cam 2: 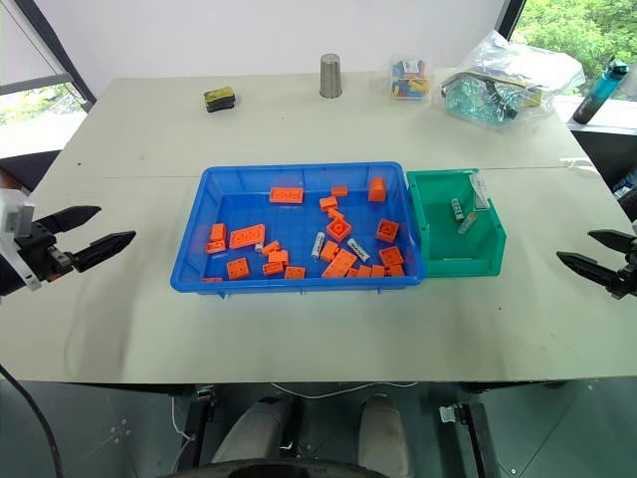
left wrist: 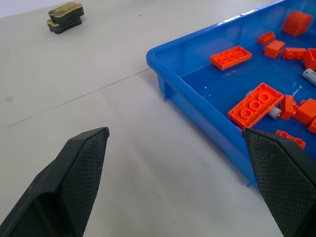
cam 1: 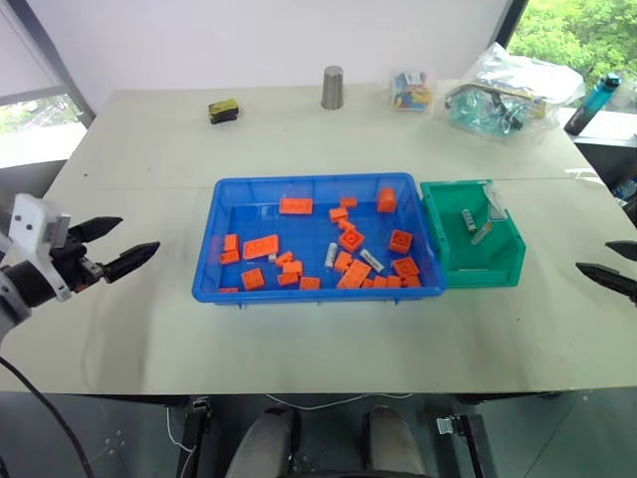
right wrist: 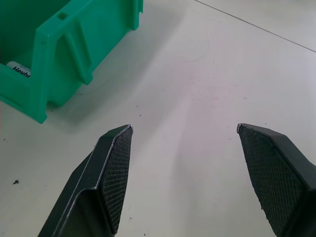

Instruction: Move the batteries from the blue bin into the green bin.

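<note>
While both grippers, left gripper and right gripper, hover spread and empty at the frame's side edges, batteries lie among orange bricks in the central blue bin, abutting the green bin at centre right for short transfers.

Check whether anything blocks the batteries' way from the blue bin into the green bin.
Only bin walls. The batteries lie among orange bricks in the blue bin; the green bin stands directly beside it, so they must be lifted over the adjoining rims. Both grippers are empty.
</note>
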